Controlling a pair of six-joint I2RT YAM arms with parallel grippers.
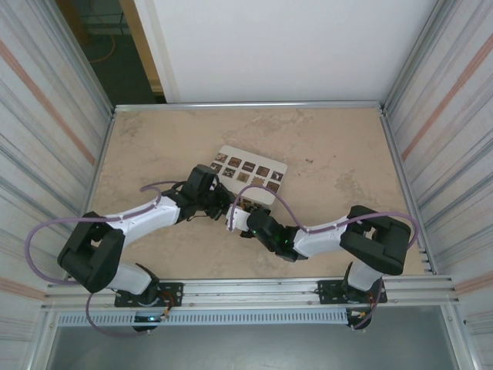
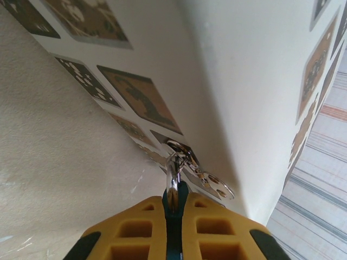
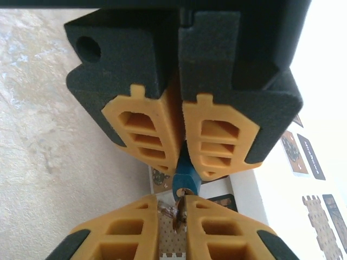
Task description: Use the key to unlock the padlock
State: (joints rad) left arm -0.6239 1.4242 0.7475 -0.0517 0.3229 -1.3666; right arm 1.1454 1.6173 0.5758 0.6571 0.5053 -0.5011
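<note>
Your left gripper [image 3: 184, 167] clamps the padlock [image 3: 185, 179], its blue end facing the key [image 3: 176, 212] pinched in your right gripper [image 3: 172, 202], just beside it and nearly in line.

The view from above is bright and even, with soft light from overhead. The table [image 1: 339, 146] looks pale, and the arms [image 1: 146, 220] drop only small faint shadows. The back wall [image 1: 293, 46] is washed out white. In the left wrist view a grey shadow runs down the white box [image 2: 249, 65], the shiny metal loop [image 2: 172, 176] glints, and the close left fingers [image 2: 217, 233] look a bit fuzzy. In the right wrist view the top right corner glares white and the right fingers [image 3: 124, 216] are blurry
</note>
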